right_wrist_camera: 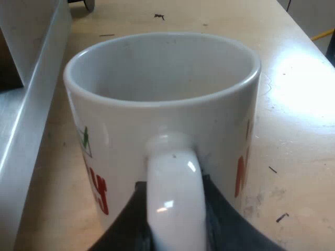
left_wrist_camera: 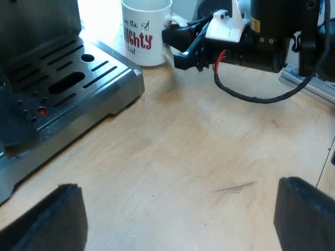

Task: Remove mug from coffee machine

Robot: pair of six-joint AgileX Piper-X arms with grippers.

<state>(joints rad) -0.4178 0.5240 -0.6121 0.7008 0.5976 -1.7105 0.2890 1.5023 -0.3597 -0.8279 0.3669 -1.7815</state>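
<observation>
The white mug (left_wrist_camera: 146, 31) with red lettering stands upright on the wooden table (left_wrist_camera: 199, 157), just off the corner of the espresso machine's drip tray (left_wrist_camera: 78, 78). My right gripper (left_wrist_camera: 171, 47) reaches in at the mug's handle. Seen from the right wrist, the mug (right_wrist_camera: 162, 89) is empty, and its handle (right_wrist_camera: 175, 198) sits between the black fingers (right_wrist_camera: 128, 219) of my right gripper (right_wrist_camera: 175, 209), which is shut on it. My left gripper (left_wrist_camera: 178, 209) hangs open over bare table, well away from the mug, with nothing between its fingers (left_wrist_camera: 52, 219).
The machine's metal base (right_wrist_camera: 31, 104) runs close along one side of the mug. The slotted drip tray has a small red dot (left_wrist_camera: 42, 110). A metal rail (left_wrist_camera: 309, 86) lies beyond the right arm. Bare wood stretches between my left gripper and the mug.
</observation>
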